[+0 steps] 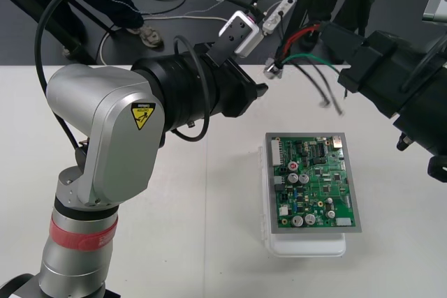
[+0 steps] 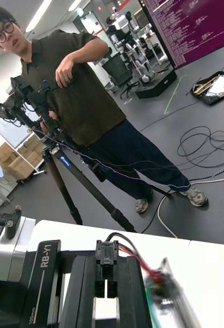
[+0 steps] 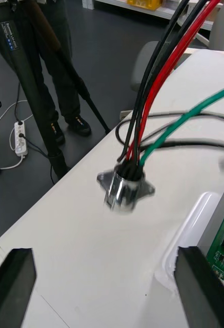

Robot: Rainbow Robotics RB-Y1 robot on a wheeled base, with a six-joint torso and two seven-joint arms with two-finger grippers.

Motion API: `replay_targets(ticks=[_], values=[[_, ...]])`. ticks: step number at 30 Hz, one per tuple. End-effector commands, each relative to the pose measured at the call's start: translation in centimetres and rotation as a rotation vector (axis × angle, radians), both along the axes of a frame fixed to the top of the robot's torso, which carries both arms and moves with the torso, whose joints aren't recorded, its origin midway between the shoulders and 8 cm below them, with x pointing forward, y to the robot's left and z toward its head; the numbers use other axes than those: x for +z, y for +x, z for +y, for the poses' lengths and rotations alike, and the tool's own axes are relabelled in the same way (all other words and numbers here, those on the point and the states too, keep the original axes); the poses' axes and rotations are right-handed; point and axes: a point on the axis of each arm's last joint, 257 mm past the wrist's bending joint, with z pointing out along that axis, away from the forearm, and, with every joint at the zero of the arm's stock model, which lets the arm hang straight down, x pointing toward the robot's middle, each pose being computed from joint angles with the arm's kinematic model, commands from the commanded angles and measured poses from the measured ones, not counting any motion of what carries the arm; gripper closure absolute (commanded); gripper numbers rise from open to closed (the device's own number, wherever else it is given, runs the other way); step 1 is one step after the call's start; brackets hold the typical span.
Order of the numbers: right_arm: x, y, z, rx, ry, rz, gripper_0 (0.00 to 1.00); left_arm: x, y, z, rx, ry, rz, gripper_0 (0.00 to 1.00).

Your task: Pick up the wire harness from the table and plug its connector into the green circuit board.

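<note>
With your right gripper clamping the plug and left gripper spread wide, align it squarely over the board.

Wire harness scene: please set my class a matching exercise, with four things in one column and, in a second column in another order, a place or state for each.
Things
1. black plug
2. metal socket
3. left gripper
4. green circuit board

Places or states
A. open, fingers far apart
B. resting on a white base
C. clamped between the fingers of the right gripper
D. dangling from the coloured wires, ahead of the left gripper

Pairs: 1-C, 2-D, 3-A, 4-B
</note>
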Motion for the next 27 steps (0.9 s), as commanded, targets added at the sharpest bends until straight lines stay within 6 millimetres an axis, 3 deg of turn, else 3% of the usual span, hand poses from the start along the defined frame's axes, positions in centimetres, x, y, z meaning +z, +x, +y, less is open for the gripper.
replay_targets(ticks=[1, 15, 27], values=[[1.3, -0.6, 1.2, 0.037, 0.028, -0.024, 1.00, 4.3, -0.1, -2.4, -0.013, -0.110, -0.061, 0.00], [1.4, -1.1, 1.5, 0.057, 0.026, -0.040, 1.00, 4.0, 0.0, -1.5, -0.028, -0.096, -0.071, 0.00], [1.8, -2.2, 1.9, 0.115, -0.037, -0.149, 1.00, 4.0, -1.9, -0.9, -0.146, -0.159, -0.006, 0.00]])
